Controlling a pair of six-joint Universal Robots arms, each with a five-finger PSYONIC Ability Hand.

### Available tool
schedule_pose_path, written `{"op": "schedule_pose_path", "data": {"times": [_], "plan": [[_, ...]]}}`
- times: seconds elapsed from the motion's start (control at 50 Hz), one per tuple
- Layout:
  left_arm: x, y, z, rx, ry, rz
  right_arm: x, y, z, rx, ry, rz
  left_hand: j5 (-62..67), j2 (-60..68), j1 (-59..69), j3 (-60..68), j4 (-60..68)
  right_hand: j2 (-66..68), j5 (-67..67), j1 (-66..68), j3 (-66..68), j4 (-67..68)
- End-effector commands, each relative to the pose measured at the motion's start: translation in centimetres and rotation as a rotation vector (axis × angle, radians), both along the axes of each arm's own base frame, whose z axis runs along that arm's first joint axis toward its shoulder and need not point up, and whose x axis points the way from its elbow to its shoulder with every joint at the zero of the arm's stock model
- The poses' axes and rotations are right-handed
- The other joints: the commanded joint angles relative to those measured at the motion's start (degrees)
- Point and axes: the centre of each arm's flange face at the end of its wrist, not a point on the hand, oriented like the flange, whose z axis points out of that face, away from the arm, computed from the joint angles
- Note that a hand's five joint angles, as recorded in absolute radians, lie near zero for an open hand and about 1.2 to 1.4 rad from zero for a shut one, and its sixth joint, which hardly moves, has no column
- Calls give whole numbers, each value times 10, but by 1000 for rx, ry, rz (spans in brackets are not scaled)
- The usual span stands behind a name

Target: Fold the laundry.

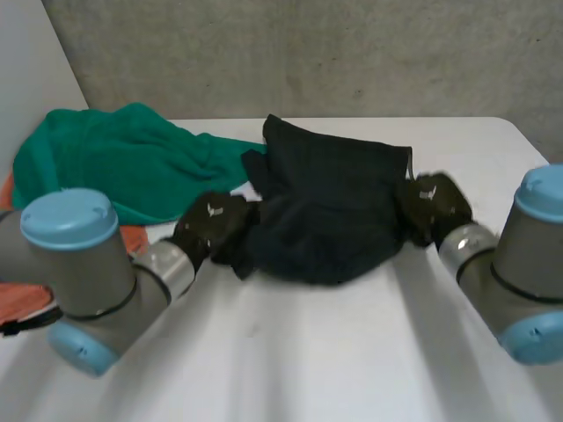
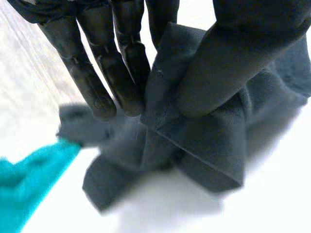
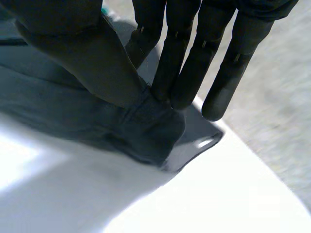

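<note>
I find the left hand (image 2: 109, 53) closed on the dark garment (image 2: 204, 141). In its wrist view the thumb (image 2: 223, 68) presses a raised fold of the cloth against the fingers (image 2: 131, 73), which run almost straight down the other side of that fold. The hold is at the garment's edge on the left arm's side. In the head view this hand sits low over the table (image 1: 308, 352), fingertips sunk into the rim of the cloth.

The right hand (image 3: 184, 43) has a like hold at the opposite edge. Its thumb (image 3: 92, 63) and the fingers beside it meet on a thick seam or hem of the garment and pinch it between them. The outermost finger stands apart from the pinch.

Between the two hands the garment is held up, bunched and rumpled, over the white table, creased in several directions and not laid flat.

Beyond the left hand's fingertips a green cloth (image 1: 114, 158) lies in a loose heap. Its nearest edge comes right up to the dark garment; I cannot tell whether the two touch. An orange cloth (image 1: 132, 237) shows from under the green heap on the outer side of the left hand, partly hidden by the left arm (image 1: 79, 272).

On the wrist side of both hands the table is bare white. The right arm (image 1: 528, 255) comes in low from that side. A grey wall (image 1: 308, 53) stands past the table's far edge.
</note>
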Motion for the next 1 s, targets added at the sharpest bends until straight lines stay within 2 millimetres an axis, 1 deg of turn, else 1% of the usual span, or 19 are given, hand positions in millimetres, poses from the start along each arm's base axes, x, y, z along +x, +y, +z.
{"op": "schedule_pose_path", "data": {"times": [0.02, 0.06, 0.08, 0.16, 0.22, 0.24, 0.3, 0.36, 0.38, 0.44, 0.46, 0.56, 0.6, 0.78, 0.86, 0.92, 0.94, 0.96, 1.0], "plan": [[21, 29, -3, -1, -203, 18, -8, 20, -11, 76, 13, 30, -259, -272, -235, -272, -272, 117, 117, 141, 113, 113], [25, 35, 1, -12, -239, 29, -10, 20, -10, 75, 1, 21, -330, -343, -306, -342, -343, 117, 117, 141, 113, 113], [30, 39, 4, -22, -265, 47, -12, 19, -8, 71, -11, 13, -343, -357, -319, -356, -357, 117, 117, 141, 113, 113], [39, 50, 15, -55, -289, 106, -16, 18, -8, 82, -34, -8, -355, -368, -331, -368, -369, 117, 117, 141, 113, 113], [40, 58, 20, -68, -288, 134, -18, 19, -9, 91, -41, -14, -364, -377, -339, -376, -377, 117, 117, 141, 113, 113], [40, 64, 21, -72, -284, 144, -19, 19, -10, 95, -42, -19, -375, -389, -351, -388, -389, 117, 117, 141, 113, 113], [40, 72, 19, -65, -287, 158, -21, 18, -10, 97, -47, -26, -402, -416, -378, -415, -416, 117, 117, 141, 113, 113], [40, 77, 12, -35, -291, 184, -22, 18, -10, 101, -46, -30, -404, -417, -380, -417, -418, 117, 117, 141, 113, 113], [40, 77, 6, -12, -294, 200, -22, 18, -11, 103, -46, -31, -403, -416, -378, -415, -416, 117, 117, 141, 113, 113], [39, 73, -3, 21, -299, 218, -23, 19, -11, 105, -47, -33, -392, -406, -368, -405, -406, 117, 117, 141, 113, 113], [37, 69, -10, 42, -298, 224, -23, 19, -12, 105, -47, -33, -382, -395, -358, -395, -396, 117, 117, 141, 113, 113], [31, 56, -24, 95, -280, 242, -22, 22, -13, 112, -44, -28, -372, -385, -348, -385, -386, 117, 117, 141, 113, 113], [28, 51, -26, 104, -263, 247, -21, 23, -14, 113, -42, -24, -362, -375, -338, -375, -376, 117, 117, 141, 113, 113], [5, 29, -23, 133, -96, 241, -21, 26, -17, 122, -32, -28, -177, -190, -153, -190, -191, 117, 117, 141, 113, 113], [-2, 21, -28, 143, -76, 238, -22, 26, -17, 121, -31, -34, -147, -160, -123, -160, -160, 117, 117, 141, 113, 113], [-2, 16, -31, 145, -88, 252, -22, 26, -16, 120, -30, -36, -31, -44, -7, -44, -45, 117, 117, 141, 113, 113], [-1, 13, -32, 141, -104, 266, -22, 26, -15, 118, -31, -36, 104, 91, 128, 92, 91, 117, 117, 141, 113, 113], [1, 11, -32, 137, -112, 278, -22, 26, -15, 117, -31, -36, 129, 116, 153, 116, 115, 117, 117, 141, 113, 113], [4, 7, -30, 128, -125, 304, -22, 25, -14, 115, -31, -37, 129, 116, 153, 116, 115, 117, 117, 141, 113, 113]]}}
